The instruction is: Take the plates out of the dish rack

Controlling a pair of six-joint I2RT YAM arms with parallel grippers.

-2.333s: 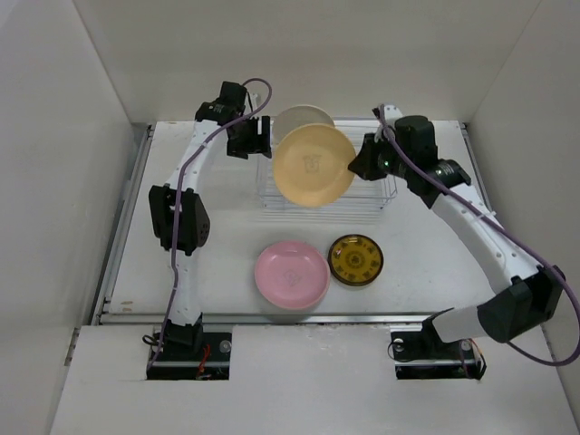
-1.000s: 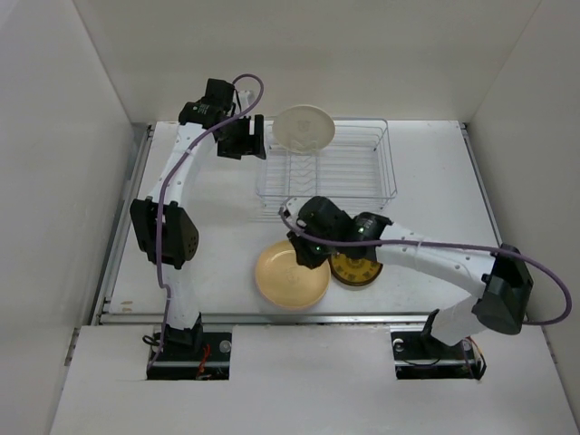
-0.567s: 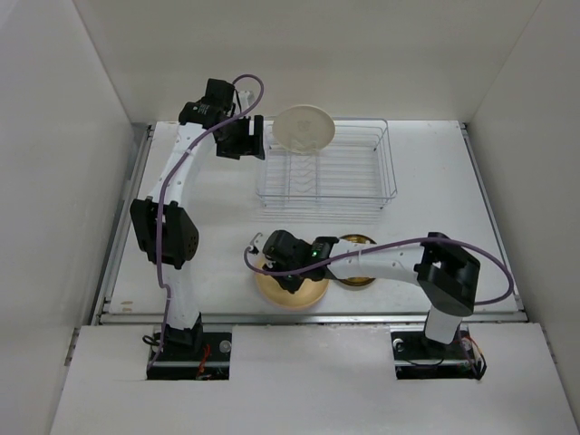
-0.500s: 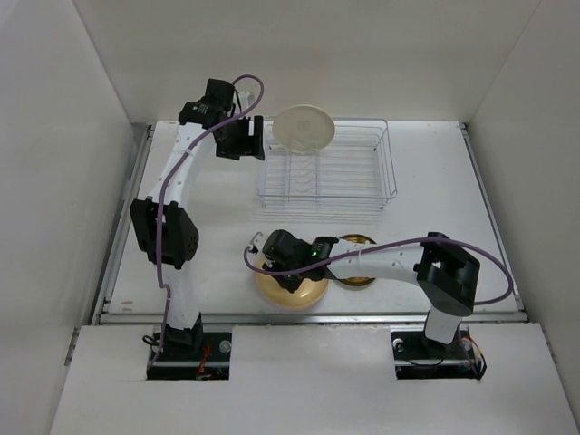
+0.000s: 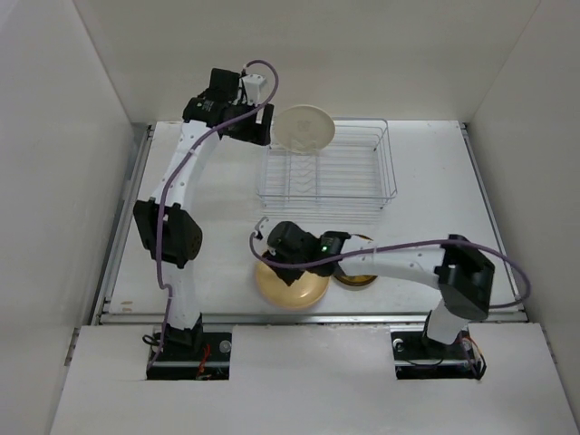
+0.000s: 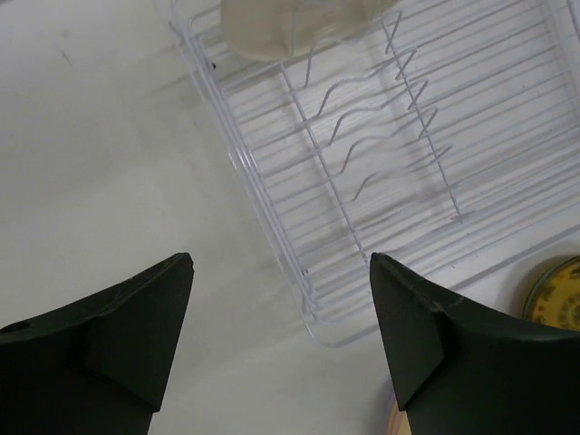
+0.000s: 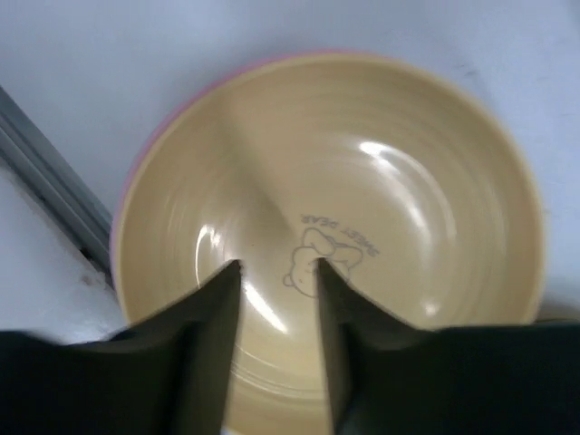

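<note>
The wire dish rack [image 5: 328, 172] holds one cream plate [image 5: 304, 127] upright at its back left corner. My left gripper [image 5: 260, 127] hovers open just left of that plate; in the left wrist view its gripper [image 6: 281, 265] spreads wide above the rack [image 6: 362, 172], with the cream plate [image 6: 281, 23] at the top edge. A yellow-tan plate [image 7: 344, 245] lies stacked on a pink plate [image 7: 149, 140], of which only the rim shows. My right gripper [image 7: 275, 265] hangs open over the yellow-tan plate [image 5: 292, 285], holding nothing. The dark amber plate [image 5: 358, 277] lies beside the stack, partly under my right arm.
A metal rail [image 5: 272, 317] runs along the table's near edge, close to the plate stack, and shows as a grey strip [image 7: 45, 172] in the right wrist view. White walls enclose the table on the left, back and right.
My right gripper set the yellow-tan plate onto the pink one, opened, let go and lifted slightly. My left gripper rose straight up.
</note>
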